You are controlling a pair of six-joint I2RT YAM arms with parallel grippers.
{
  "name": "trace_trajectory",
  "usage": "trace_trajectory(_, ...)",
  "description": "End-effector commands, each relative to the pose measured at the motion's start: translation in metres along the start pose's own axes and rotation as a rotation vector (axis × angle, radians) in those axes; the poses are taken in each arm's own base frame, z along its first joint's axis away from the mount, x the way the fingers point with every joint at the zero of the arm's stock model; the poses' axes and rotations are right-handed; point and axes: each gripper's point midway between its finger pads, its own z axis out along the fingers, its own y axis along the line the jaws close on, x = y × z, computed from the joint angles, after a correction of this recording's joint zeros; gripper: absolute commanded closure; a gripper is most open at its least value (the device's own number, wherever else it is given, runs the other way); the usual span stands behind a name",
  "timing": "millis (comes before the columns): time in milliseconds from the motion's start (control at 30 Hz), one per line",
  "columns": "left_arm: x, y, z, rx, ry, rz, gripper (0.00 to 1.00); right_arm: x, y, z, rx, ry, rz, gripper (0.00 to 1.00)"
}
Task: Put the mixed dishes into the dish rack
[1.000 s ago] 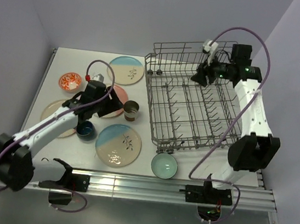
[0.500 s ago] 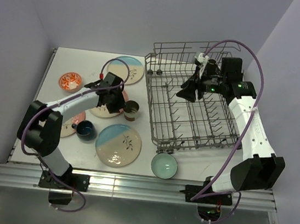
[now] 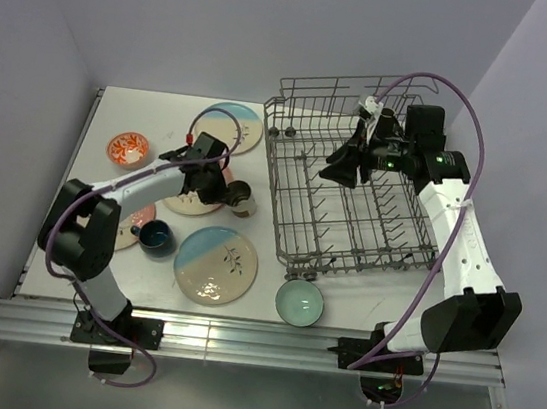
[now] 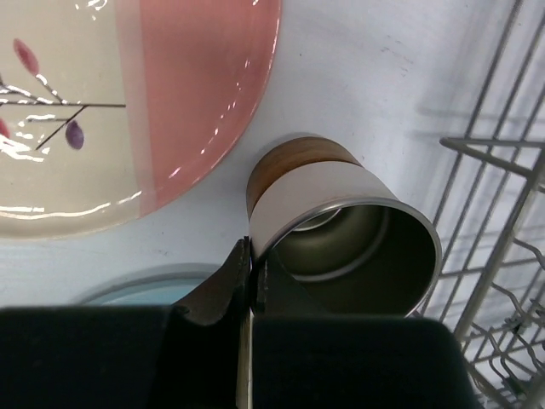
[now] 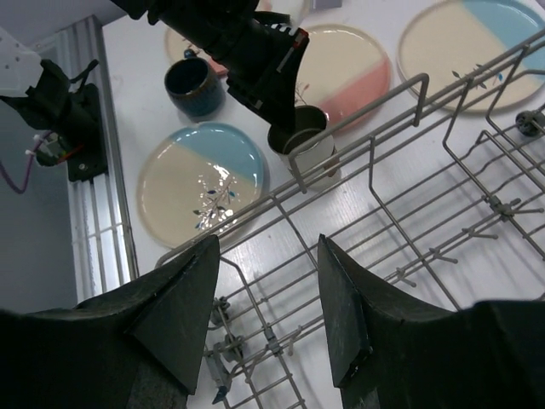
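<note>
The brown mug (image 3: pixel 242 198) stands left of the dish rack (image 3: pixel 390 242), beside a pink-half plate (image 4: pixel 128 102). My left gripper (image 3: pixel 226 192) is shut on the mug's rim (image 4: pixel 253 256), one finger inside and one outside. In the left wrist view the mug (image 4: pixel 341 230) looks tilted toward the camera. My right gripper (image 3: pixel 344 165) hovers open over the rack's left part (image 5: pixel 392 213), nothing between its fingers (image 5: pixel 192 290). The dark-blue mug (image 3: pixel 155 237), orange-red bowl (image 3: pixel 127 149), teal bowl (image 3: pixel 299 303) and blue-half plates (image 3: pixel 216 264) (image 3: pixel 231 126) lie on the table.
Another plate (image 3: pixel 132 224) shows partly under the left arm. The rack's wire side (image 4: pixel 502 213) rises just right of the brown mug. Purple walls close in at the back and both sides; the aluminium rail (image 3: pixel 255 341) runs along the near edge.
My left gripper reached the brown mug and closed on its rim. My right gripper swung left over the rack, then barely moved.
</note>
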Motion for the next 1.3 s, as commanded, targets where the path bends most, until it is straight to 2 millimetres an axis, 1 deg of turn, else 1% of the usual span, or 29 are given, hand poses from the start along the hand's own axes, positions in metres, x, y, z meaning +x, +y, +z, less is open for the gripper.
trace_trajectory(0, -0.022, -0.029, -0.048, 0.151, -0.105, -0.009, 1.0, -0.021, 0.022, -0.009, -0.047, -0.054, -0.024, 0.43)
trace_trajectory(33, -0.024, -0.028, -0.056, 0.163, -0.119, -0.023, 1.0, -0.023, 0.022, -0.009, -0.052, -0.063, -0.024, 0.43)
trace_trajectory(67, -0.026, -0.025, -0.072, 0.191, -0.148, -0.032, 1.0, -0.026, 0.026, -0.008, -0.067, -0.071, 0.007, 0.44)
trace_trajectory(100, -0.033, -0.022, -0.081, 0.213, -0.179, -0.051, 1.0, -0.028, 0.027, -0.006, -0.073, -0.075, 0.027, 0.44)
trace_trajectory(133, -0.04, -0.025, -0.104, 0.271, -0.228, -0.062, 1.0, -0.034, 0.026, -0.003, -0.078, -0.092, 0.022, 0.44)
trace_trajectory(167, -0.037, -0.017, -0.108, 0.298, -0.225, -0.074, 1.0, -0.038, 0.032, 0.001, -0.097, -0.099, 0.103, 0.44)
trace_trajectory(200, -0.043, -0.022, -0.119, 0.361, -0.261, -0.077, 1.0, -0.041, 0.033, 0.005, -0.113, -0.105, 0.14, 0.44)
trace_trajectory(233, -0.046, -0.026, -0.131, 0.42, -0.286, -0.07, 1.0, -0.05, 0.032, 0.009, -0.123, -0.13, 0.135, 0.45)
trace_trajectory(267, -0.037, -0.029, -0.15, 0.528, -0.288, -0.045, 1.0, -0.055, 0.04, 0.016, -0.148, -0.129, 0.238, 0.45)
trace_trajectory(300, -0.047, -0.044, -0.171, 0.654, -0.361, -0.019, 1.0, -0.057, 0.041, 0.021, -0.166, -0.134, 0.282, 0.45)
trace_trajectory(333, -0.048, -0.054, -0.2, 0.771, -0.42, 0.009, 1.0, -0.067, 0.038, 0.026, -0.166, -0.169, 0.278, 0.45)
trace_trajectory(367, -0.038, -0.051, -0.199, 0.828, -0.415, 0.022, 1.0, -0.074, 0.041, 0.03, -0.181, -0.173, 0.398, 0.45)
trace_trajectory(400, -0.032, -0.057, -0.212, 0.918, -0.404, 0.026, 1.0, -0.076, 0.045, 0.037, -0.221, -0.169, 0.459, 0.44)
trace_trajectory(433, -0.036, -0.069, -0.236, 1.032, -0.464, 0.054, 1.0, -0.094, 0.045, 0.038, -0.24, -0.23, 0.434, 0.43)
trace_trajectory(467, -0.03, -0.068, -0.237, 1.079, -0.456, 0.058, 1.0, -0.098, 0.047, 0.041, -0.267, -0.234, 0.628, 0.39)
trace_trajectory(500, -0.027, -0.072, -0.244, 1.13, -0.448, 0.064, 1.0, -0.102, 0.049, 0.044, -0.296, -0.25, 0.694, 0.37)
trace_trajectory(533, -0.024, -0.081, -0.258, 1.224, -0.439, 0.08, 1.0, -0.112, 0.058, 0.046, -0.353, -0.316, 0.639, 0.26)
trace_trajectory(567, -0.02, -0.082, -0.26, 1.261, -0.425, 0.083, 1.0, -0.119, 0.064, 0.045, -0.392, -0.324, 0.752, 0.22)
trace_trajectory(600, -0.018, -0.085, -0.267, 1.305, -0.401, 0.058, 1.0, -0.119, 0.063, 0.049, -0.4, -0.33, 0.792, 0.21)
trace_trajectory(633, -0.016, -0.087, -0.269, 1.337, -0.386, 0.067, 1.0, -0.119, 0.065, 0.054, -0.405, -0.336, 0.819, 0.18)
trace_trajectory(667, -0.016, -0.091, -0.283, 1.394, -0.416, 0.091, 1.0, -0.117, 0.064, 0.057, -0.4, -0.333, 0.842, 0.17)
trace_trajectory(733, -0.016, -0.094, -0.292, 1.429, -0.412, 0.104, 1.0, -0.111, 0.063, 0.063, -0.395, -0.328, 0.857, 0.13)
trace_trajectory(833, -0.014, -0.097, -0.298, 1.45, -0.408, 0.132, 1.0, -0.105, 0.067, 0.068, -0.408, -0.318, 0.883, 0.07)
trace_trajectory(900, -0.012, -0.099, -0.301, 1.468, -0.4, 0.146, 1.0, -0.103, 0.074, 0.071, -0.419, -0.31, 0.879, 0.04)
trace_trajectory(933, -0.012, -0.099, -0.3, 1.466, -0.391, 0.147, 1.0, -0.101, 0.078, 0.074, -0.425, -0.303, 0.882, 0.0)
trace_trajectory(1067, -0.011, -0.099, -0.297, 1.47, -0.379, 0.144, 1.0, -0.1, 0.095, 0.081, -0.458, -0.278, 0.872, 0.0)
trace_trajectory(1100, -0.01, -0.099, -0.297, 1.473, -0.375, 0.144, 1.0, -0.099, 0.103, 0.085, -0.478, -0.26, 0.868, 0.0)
trace_trajectory(1200, -0.01, -0.099, -0.294, 1.469, -0.369, 0.143, 1.0, -0.098, 0.117, 0.091, -0.513, -0.23, 0.865, 0.0)
trace_trajectory(1267, -0.01, -0.099, -0.294, 1.469, -0.372, 0.145, 1.0, -0.096, 0.123, 0.093, -0.528, -0.214, 0.865, 0.0)
